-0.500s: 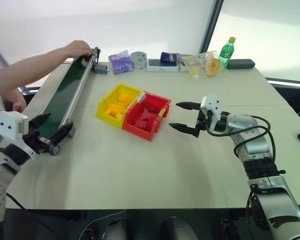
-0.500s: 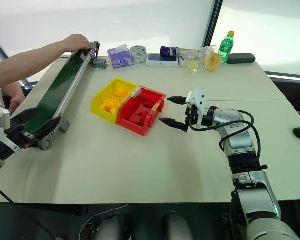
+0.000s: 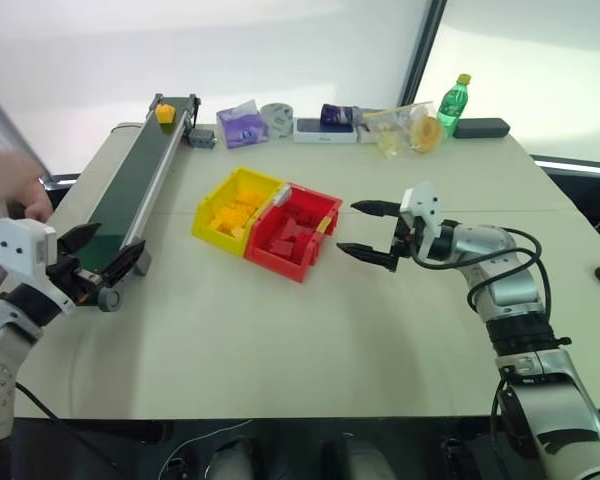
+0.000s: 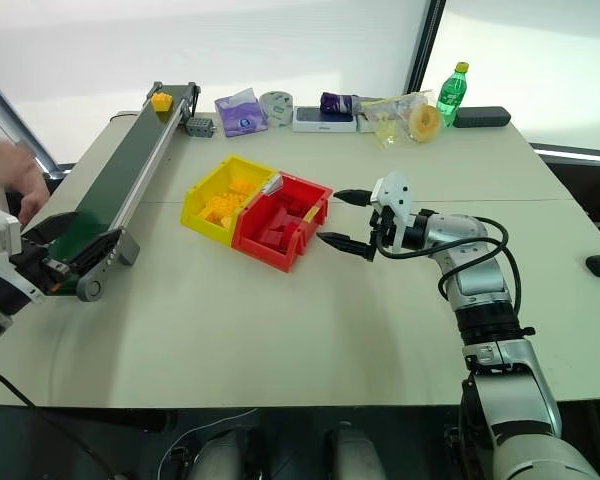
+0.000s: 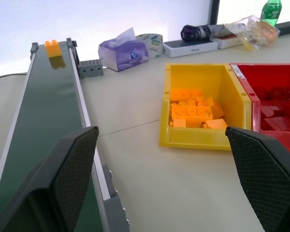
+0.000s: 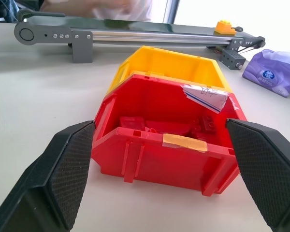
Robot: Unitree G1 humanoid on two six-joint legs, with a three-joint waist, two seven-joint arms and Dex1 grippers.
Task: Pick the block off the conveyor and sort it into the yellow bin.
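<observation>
The block (image 3: 165, 112) sat at the conveyor's (image 3: 130, 195) far end. The left hand (image 3: 100, 257) waited, fingers spread and empty, at the near end. The right hand (image 3: 372, 232), also spread and empty, hovered just beside the red bin (image 3: 292, 232), next to the yellow bin (image 3: 232, 208).

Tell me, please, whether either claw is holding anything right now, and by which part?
Nothing is held: both the left claw and right claw are open and empty.
</observation>
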